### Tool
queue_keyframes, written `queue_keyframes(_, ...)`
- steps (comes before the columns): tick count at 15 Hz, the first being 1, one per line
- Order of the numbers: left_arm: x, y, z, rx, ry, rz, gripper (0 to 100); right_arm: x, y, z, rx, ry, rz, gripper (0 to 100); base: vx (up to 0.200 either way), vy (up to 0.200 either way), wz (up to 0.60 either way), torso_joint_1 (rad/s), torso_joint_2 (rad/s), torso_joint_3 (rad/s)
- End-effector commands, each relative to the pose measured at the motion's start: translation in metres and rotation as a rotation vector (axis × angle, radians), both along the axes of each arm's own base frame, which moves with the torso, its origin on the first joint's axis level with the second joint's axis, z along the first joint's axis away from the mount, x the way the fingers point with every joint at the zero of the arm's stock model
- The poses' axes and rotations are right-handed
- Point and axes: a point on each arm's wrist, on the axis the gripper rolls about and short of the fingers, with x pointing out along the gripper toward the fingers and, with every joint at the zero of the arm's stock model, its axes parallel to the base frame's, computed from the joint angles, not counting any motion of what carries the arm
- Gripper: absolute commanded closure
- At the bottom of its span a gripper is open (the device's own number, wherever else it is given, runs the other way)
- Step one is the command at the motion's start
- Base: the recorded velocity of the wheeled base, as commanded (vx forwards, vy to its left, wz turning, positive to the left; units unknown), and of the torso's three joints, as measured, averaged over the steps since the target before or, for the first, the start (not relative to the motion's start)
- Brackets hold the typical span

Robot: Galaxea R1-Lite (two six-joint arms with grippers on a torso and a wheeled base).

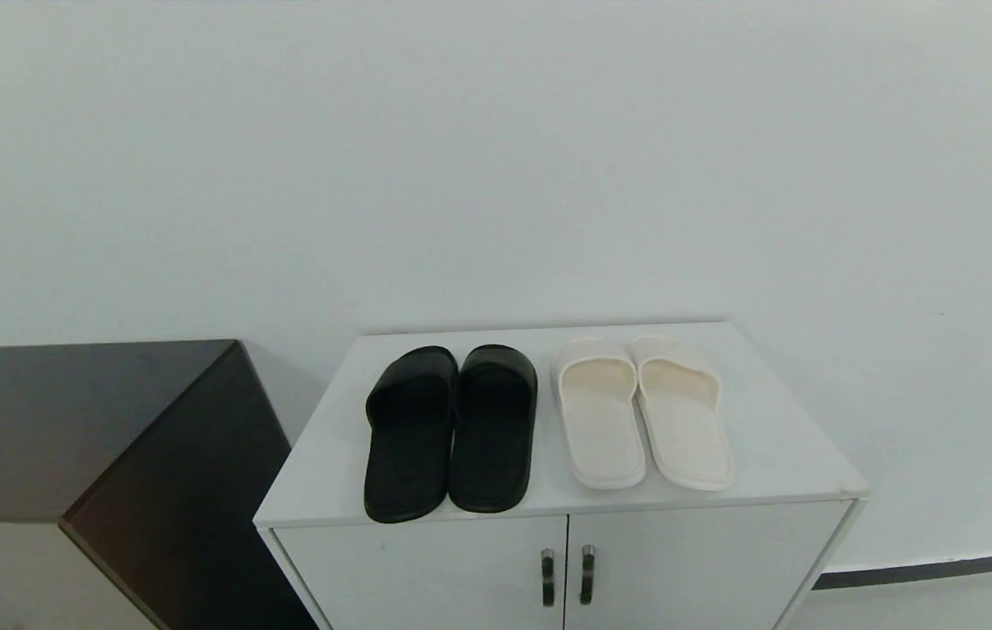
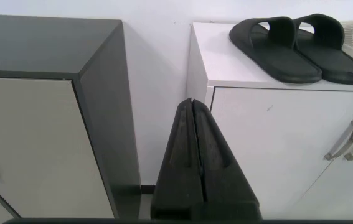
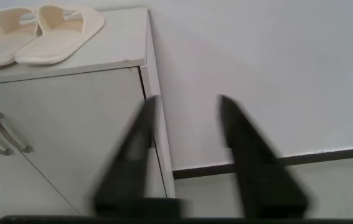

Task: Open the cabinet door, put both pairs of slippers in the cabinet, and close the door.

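The white two-door cabinet stands against the wall with both doors shut. Its two slim vertical metal bar handles sit just beside each other at the centre seam. On the cabinet top, toes toward the wall, lie the pair of black open-toe rubber slippers on the left and the pair of cream moulded foam slippers on the right. Each pair's slippers touch side by side, and the two pairs are slightly apart. A dark brown cabinet stands to the left.

The left gripper hangs low before the gap between the two cabinets, its jaws pressed together. The right gripper is low off the white cabinet's near right corner, its jaws apart.

The door probably swings lightly on its hinges. The bar handle is rigid, smooth and narrow, so the jaws should close across its middle and pull straight out to avoid sliding along the metal.

The slippers look light and springy, not fragile. The soles are flat and wide, which makes them awkward to pinch from above. The arched strap over the toe looks the best hold, or else the near heel edge that overhangs slightly. The black rubber likely grips well, while the cream foam may compress under the jaws.
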Motion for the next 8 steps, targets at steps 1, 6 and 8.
queue_keyframes(1,0.0001,0.0001,0.0001,0.000,0.001,0.005,100,0.0001,0.0000,0.0001,0.000,0.000,-0.001,0,0.000,0.000,0.00,0.000,0.00,0.000)
queue_keyframes(6,0.0000,0.0004,0.0000,0.000,0.000,0.020,100,0.0007,-0.0001,-0.0002,-0.034,0.014,0.001,0,0.000,0.000,0.00,0.000,0.00,0.000)
queue_keyframes(8,0.0000,0.0004,0.0000,0.000,0.000,0.022,100,0.0013,0.0001,0.0002,-0.040,0.020,0.016,0,0.000,0.000,0.00,0.000,0.00,0.000)
